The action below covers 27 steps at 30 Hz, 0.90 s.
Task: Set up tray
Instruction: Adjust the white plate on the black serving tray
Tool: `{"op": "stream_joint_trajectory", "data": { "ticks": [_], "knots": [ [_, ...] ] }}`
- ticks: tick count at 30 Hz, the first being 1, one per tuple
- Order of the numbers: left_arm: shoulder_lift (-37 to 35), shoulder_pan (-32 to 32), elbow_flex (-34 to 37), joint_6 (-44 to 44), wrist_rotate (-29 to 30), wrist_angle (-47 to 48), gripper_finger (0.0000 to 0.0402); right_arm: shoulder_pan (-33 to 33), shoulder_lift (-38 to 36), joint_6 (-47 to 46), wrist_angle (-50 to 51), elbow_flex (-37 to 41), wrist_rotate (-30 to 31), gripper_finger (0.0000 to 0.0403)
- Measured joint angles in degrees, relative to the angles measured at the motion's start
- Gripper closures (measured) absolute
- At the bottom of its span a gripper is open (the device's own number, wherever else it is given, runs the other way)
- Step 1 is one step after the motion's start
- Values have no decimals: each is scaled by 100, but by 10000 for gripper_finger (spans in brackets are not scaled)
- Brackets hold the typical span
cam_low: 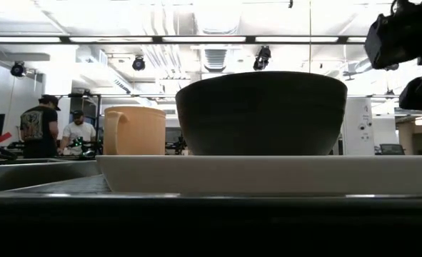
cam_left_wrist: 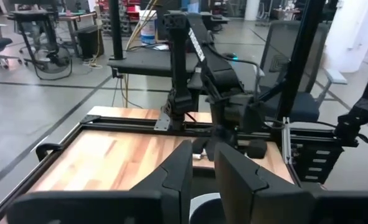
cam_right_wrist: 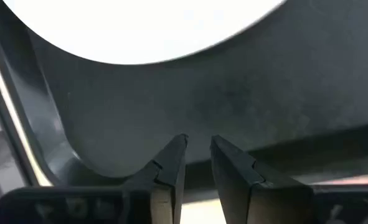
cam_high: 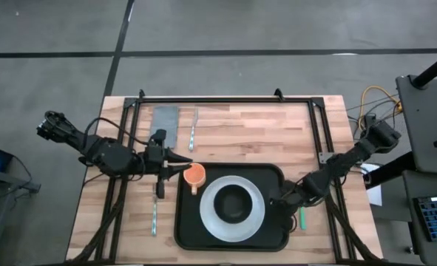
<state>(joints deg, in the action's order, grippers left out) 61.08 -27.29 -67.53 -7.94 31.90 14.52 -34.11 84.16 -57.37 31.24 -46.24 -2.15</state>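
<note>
We are finding plate (cam_high: 233,209), bowl (cam_high: 233,201) and cup (cam_high: 194,175) sitting on the tray (cam_high: 277,235), cutlery (cam_high: 154,216) remaining spread around the counter (cam_high: 240,133), both arms' fingers standing slightly parted, gripping nothing.

Tray (cam_high: 185,222): a large black rectangular tray with rounded corners and a low raised rim, lying flat on the wooden table, in the near half and slightly right of centre as seen from above. Its long sides run across the table. It carries a white plate (cam_high: 211,222) with a dark bowl (cam_high: 234,203) at its centre, and an orange cup (cam_high: 194,174) stands in its far left corner (handle pointing nearward). In the low view the tray's near rim (cam_low: 211,203) forms a dark band across the foreground.
</note>
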Motion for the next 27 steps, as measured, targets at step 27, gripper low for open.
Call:
{"op": "stream_joint_trajectory", "data": {
  "ticks": [27],
  "knots": [
    [0, -7, 2, -7, -22, -107, 352, 529, 1840, 1238, -151, -1234, -351, 335]
  ]
}}
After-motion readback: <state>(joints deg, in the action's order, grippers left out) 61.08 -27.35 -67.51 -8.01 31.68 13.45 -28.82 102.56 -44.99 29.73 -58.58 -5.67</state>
